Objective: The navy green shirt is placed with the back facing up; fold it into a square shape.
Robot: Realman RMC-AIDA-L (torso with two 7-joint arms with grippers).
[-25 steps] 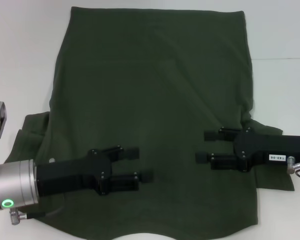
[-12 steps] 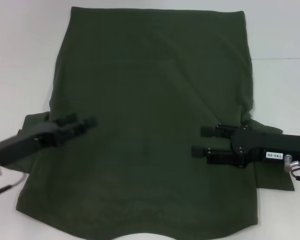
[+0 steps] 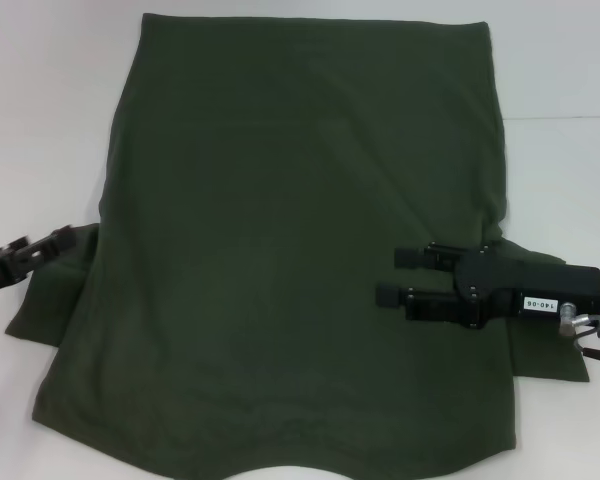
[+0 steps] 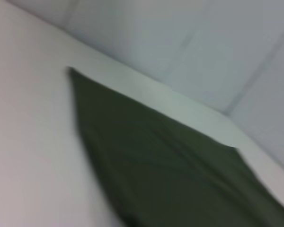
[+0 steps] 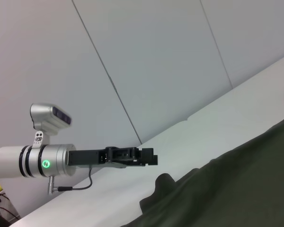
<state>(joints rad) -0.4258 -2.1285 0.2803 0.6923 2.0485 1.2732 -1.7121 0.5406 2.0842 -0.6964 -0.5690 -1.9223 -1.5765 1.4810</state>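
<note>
Right gripper (image 3: 395, 276) first, since that's the one I can read best from here: it's reaching in from the right side of the head view, hanging over the right half of the navy green shirt (image 3: 300, 250), fingers (image 3: 416, 257) pointing toward the middle of the cloth. The two black fingers are parted with a strip of green showing between them, so I'd call it released, nothing pinched. Whether the tips actually touch the fabric or float just above it, I can't tell.

Left gripper (image 3: 62, 236) is way off at the left edge of the head view, only the tip end of it showing, right by the shirt's left sleeve (image 3: 55, 290). Looks like it's just at the sleeve's upper edge, but contact is anyone's guess. From the head view I can't say if it's parted or clenched. My right wrist camera catches it side-on across the table (image 5: 154, 157), with its silver wrist and the green status ring (image 5: 46, 164), and there the black fingers look stacked close together, but that angle doesn't settle it either, so I'm leaving it as unknown.

The shirt itself lies flat on the white table (image 3: 40, 110), plain side up, filling most of the head view. Far edge is straight, near edge curves at the bottom of the view. Left sleeve sticks out sideways; the right sleeve (image 3: 550, 355) pokes out under the right arm.

Left wrist view just gives me a slanted corner of the green fabric (image 4: 180, 175) on the white surface.
</note>
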